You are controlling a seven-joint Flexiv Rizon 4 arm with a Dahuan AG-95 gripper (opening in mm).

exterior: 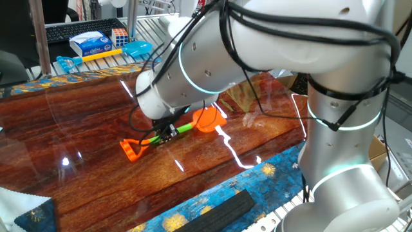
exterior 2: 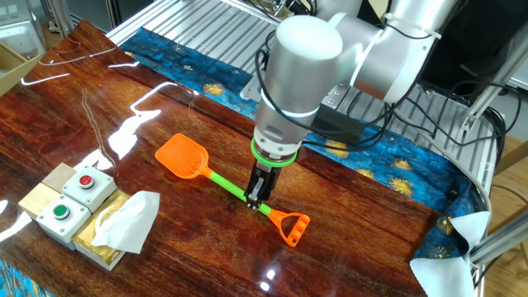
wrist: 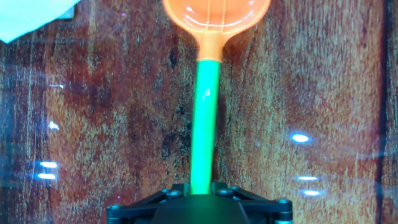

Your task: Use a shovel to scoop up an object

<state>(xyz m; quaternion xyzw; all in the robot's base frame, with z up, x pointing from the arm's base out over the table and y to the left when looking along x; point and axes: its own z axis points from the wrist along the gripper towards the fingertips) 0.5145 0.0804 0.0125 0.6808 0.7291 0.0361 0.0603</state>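
Observation:
The shovel lies on the wooden table, with an orange blade point(exterior 2: 183, 157), a green shaft point(exterior 2: 231, 186) and an orange handle point(exterior 2: 293, 225). My gripper point(exterior 2: 257, 196) points straight down and is shut on the green shaft near the handle end. In the hand view the shaft point(wrist: 204, 118) runs up from my gripper point(wrist: 199, 186) to the blade point(wrist: 216, 15). The object point(exterior 2: 128, 221), a white crumpled wrapper with a tan part, lies left of the blade, apart from it. Its white corner shows in the hand view point(wrist: 31, 15). The shovel also shows in both fixed views point(exterior: 207, 119).
A beige box with red and green buttons point(exterior 2: 70, 194) stands right beside the wrapper. A blue patterned cloth point(exterior 2: 388, 161) borders the table. At the back are a blue toy shovel point(exterior: 132, 49), a tissue pack point(exterior: 90, 44) and a keyboard point(exterior: 77, 29).

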